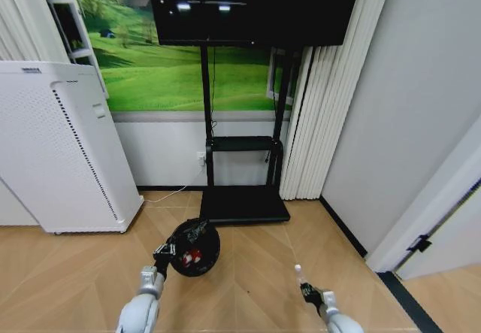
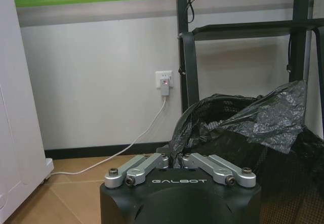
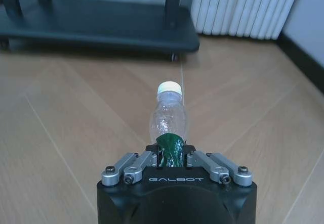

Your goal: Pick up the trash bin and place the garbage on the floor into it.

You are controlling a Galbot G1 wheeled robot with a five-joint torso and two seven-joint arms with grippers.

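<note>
Black and round, the small trash bin (image 1: 194,248) with its glossy plastic liner sits left of centre in the head view, red pieces inside; the left gripper (image 1: 162,255) holds its near-left rim. To the right, the right gripper (image 1: 307,290) carries a small clear plastic bottle (image 1: 298,273).

From the left wrist, fingers (image 2: 172,159) are closed on the crumpled liner edge (image 2: 212,120).

From the right wrist, fingers (image 3: 190,157) clamp the bottle's green label (image 3: 170,148), white cap (image 3: 169,88) pointing away over the wooden floor (image 3: 66,113).
</note>
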